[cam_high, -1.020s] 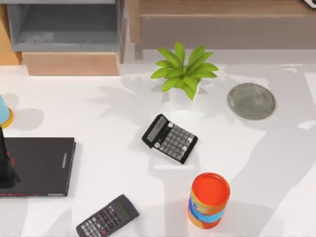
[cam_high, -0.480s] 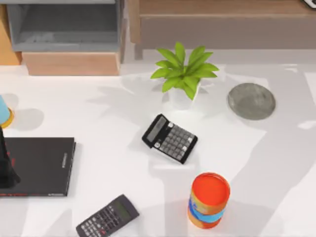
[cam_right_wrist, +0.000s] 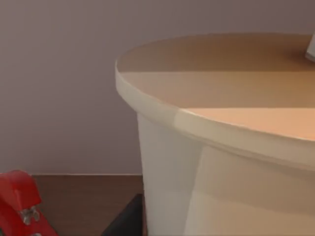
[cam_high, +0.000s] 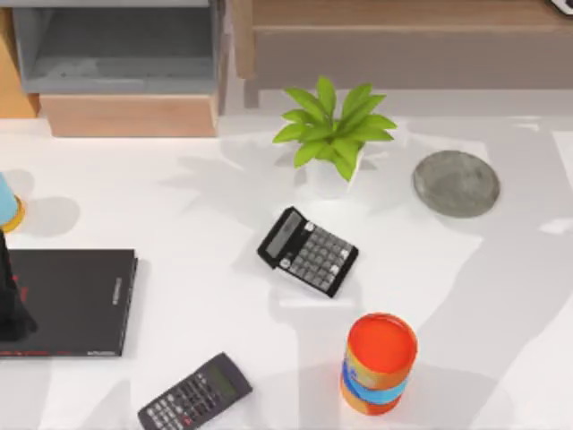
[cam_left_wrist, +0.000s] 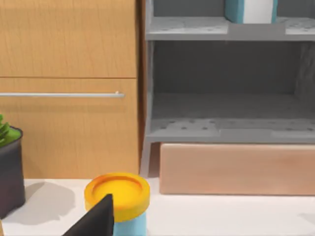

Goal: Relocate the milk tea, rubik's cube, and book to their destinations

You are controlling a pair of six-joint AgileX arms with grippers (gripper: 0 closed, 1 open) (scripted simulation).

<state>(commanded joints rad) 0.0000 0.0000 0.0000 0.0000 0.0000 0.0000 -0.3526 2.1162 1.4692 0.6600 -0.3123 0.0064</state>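
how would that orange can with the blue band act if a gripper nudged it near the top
The orange can stands upright and looks taller than it is wide, so a high push would probably tip it rather than slide it. Its round wall suggests it would roll once down, perhaps toward the calculator nearby. The smooth side may be slippery to grip.

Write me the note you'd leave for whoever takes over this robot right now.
Left arm hangs over the black book; grip unclear.
Right arm's camera is close to a pale cup, probably the milk tea, on brown wood beside a red stapler; grip unclear.
Teal book stands on the grey shelf.
Grey coaster is bare.
Nothing looks delivered; all three moves remain.
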